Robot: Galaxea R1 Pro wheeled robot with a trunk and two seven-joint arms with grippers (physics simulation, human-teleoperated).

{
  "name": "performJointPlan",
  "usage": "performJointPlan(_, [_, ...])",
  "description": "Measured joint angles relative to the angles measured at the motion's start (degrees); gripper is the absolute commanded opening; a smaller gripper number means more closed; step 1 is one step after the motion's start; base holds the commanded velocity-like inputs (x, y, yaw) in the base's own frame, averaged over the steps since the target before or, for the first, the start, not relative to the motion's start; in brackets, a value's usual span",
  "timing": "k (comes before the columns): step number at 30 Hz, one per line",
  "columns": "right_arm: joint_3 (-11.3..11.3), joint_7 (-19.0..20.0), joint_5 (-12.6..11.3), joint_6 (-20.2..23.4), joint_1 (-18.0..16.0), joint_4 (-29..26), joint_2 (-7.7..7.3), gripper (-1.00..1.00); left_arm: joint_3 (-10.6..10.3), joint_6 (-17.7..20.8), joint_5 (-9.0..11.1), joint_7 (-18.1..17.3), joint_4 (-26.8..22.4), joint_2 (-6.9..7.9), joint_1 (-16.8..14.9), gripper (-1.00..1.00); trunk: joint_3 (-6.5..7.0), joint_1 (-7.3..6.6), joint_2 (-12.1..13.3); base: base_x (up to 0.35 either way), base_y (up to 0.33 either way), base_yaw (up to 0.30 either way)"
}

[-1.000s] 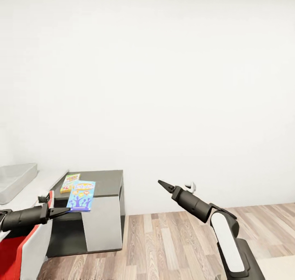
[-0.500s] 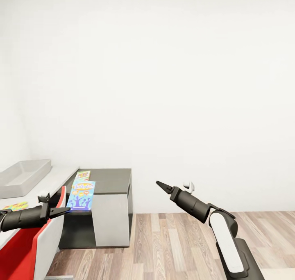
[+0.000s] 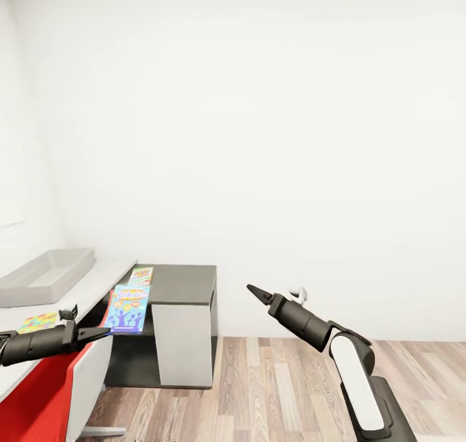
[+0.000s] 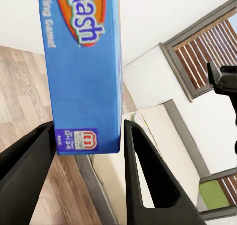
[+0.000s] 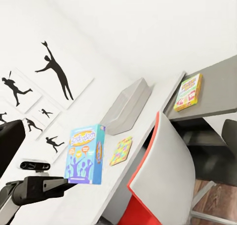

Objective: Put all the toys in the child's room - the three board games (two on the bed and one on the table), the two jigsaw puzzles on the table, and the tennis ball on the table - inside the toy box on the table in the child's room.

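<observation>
Whole view had swung left compared with a second before, so that was the camera turning, not the things: the tray (image 3: 46, 275) came further in at 9 o'clock and a puzzle (image 3: 37, 322) showed up on the table (image 3: 97, 283). The left hand (image 3: 87, 333) carried along, pinching the blue game (image 3: 127, 309) upright by its bottom edge. I'd guess it was lining up for the tray. The right hand (image 3: 254, 290) looked wide open and empty.

Right wrist view added posters the head missed, and also showed the chair (image 5: 158, 180) and a green-pink game (image 5: 188, 92) on the dark unit (image 5: 217, 91). Left wrist view showed fingers (image 4: 143, 170) straddling the box.
</observation>
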Motion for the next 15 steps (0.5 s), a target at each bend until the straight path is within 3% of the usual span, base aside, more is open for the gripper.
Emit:
performJointPlan(12, [0.0,-0.1,0.0,-0.4,0.0,0.0,0.09,1.0,0.1,0.2,0.1,0.0,2.6,0.42,0.0,-1.0,-0.43,0.0,0.0,0.0,0.0,0.269])
performJointPlan(15, [0.0,-0.1,0.0,-0.4,0.0,0.0,0.11,1.0,1.4,0.2,0.2,0.0,2.7,0.64,0.0,-1.0,-0.57,0.0,0.0,0.003,0.0,0.258])
